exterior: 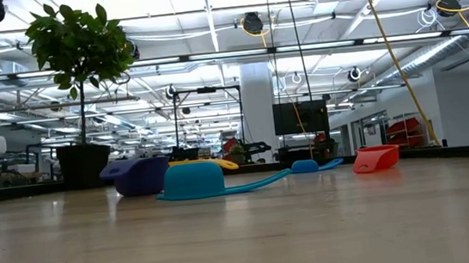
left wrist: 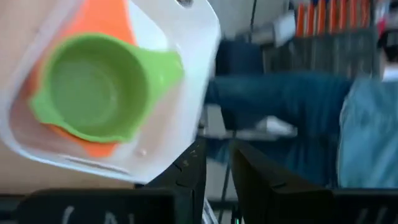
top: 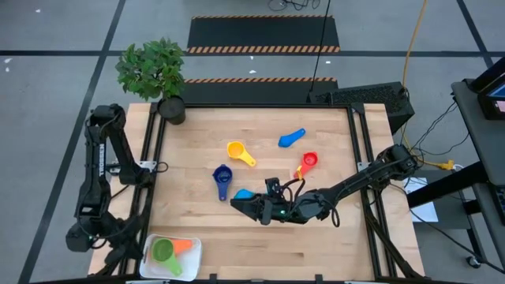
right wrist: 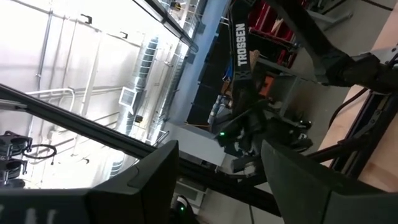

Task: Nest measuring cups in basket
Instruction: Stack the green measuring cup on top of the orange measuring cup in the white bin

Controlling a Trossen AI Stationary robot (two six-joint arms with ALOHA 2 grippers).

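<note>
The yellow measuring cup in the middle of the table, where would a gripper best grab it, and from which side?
Probably by its handle, from straight above. The yellow measuring cup lies flat with its round bowl toward the plant side and its short flat handle pointing toward the right gripper. The handle is thin enough for two fingers to pinch across, and nothing touches it; the dark blue cup lies apart.

Place: robotics lab in a large industrial hall | Signs: wooden table in a black metal frame, grey floor with hazard-striped mats, high ceiling with strip lights and ducts, hanging cables, red storage bins, dark screen, potted plant
</note>
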